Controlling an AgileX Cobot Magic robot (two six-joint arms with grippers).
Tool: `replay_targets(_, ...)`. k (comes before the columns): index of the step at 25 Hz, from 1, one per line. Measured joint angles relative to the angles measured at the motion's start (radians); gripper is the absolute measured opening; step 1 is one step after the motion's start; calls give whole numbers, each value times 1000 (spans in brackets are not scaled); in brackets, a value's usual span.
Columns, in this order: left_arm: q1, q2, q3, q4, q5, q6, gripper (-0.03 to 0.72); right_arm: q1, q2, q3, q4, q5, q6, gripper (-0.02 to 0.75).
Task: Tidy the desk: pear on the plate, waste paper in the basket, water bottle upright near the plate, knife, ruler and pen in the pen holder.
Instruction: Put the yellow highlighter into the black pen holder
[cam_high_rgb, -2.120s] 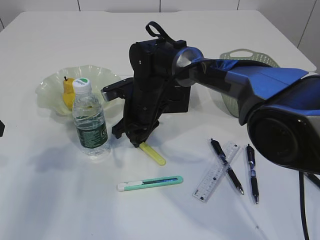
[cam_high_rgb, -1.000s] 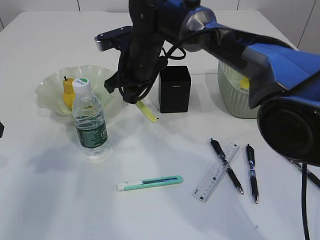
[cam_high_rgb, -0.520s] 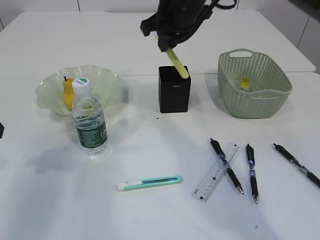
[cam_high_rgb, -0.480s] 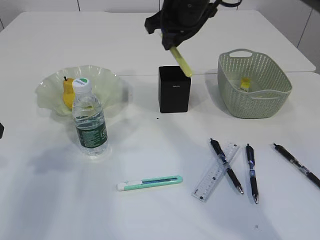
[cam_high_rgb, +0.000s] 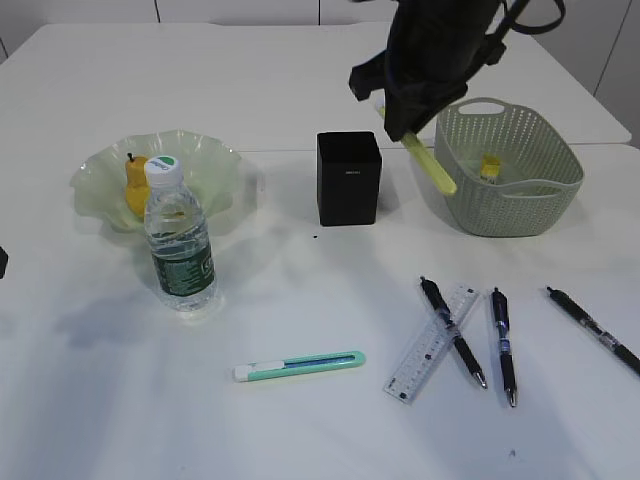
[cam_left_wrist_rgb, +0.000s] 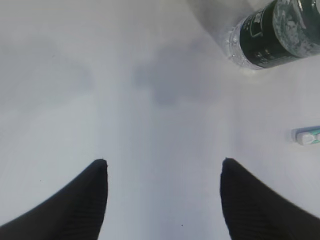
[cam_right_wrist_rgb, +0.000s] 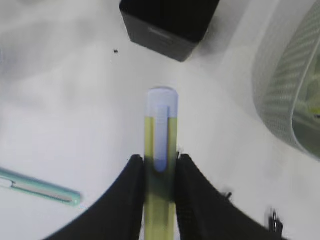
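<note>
One yellow utility knife hangs tilted in the right gripper's (cam_high_rgb: 415, 135) closed jaws, between the pen holder (cam_high_rgb: 349, 178) and the basket (cam_high_rgb: 508, 170). Released here, it would likely miss the holder, landing on the worktop (cam_high_rgb: 300, 300) or in the basket. Left gripper (cam_left_wrist_rgb: 162, 195) jaws hover open and empty near the front edge.

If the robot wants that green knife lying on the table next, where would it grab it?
Probably around the middle of the knife, coming straight down from above. It lies flat and nearly crosswise with bare table on both long sides, so the fingers could close across its narrow width. The middle keeps it balanced when lifted.
</note>
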Motion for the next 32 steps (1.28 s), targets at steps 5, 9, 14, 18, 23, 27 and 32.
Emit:
replay_targets(5, 0, 0, 0, 0, 4, 0, 498, 0, -69, 195, -36, -2, 2, 145)
replay_targets(9, 0, 0, 0, 0, 6, 0, 498, 0, -134, 361, -52, -24, 4, 145)
replay_targets(14, 0, 0, 0, 0, 6, 0, 498, 0, -165, 477, -56, -198, 4, 145)
replay_targets(18, 0, 0, 0, 0, 6, 0, 498, 0, -167, 485, -56, -343, 4, 145)
replay_targets(23, 0, 0, 0, 0, 6, 0, 498, 0, -169, 485, -54, -558, 4, 145)
replay_targets(27, 0, 0, 0, 0, 6, 0, 498, -1, -169, 485, -50, -722, 4, 145)
replay_targets(32, 0, 0, 0, 0, 6, 0, 498, -1, -143, 485, -50, -945, 6, 145)
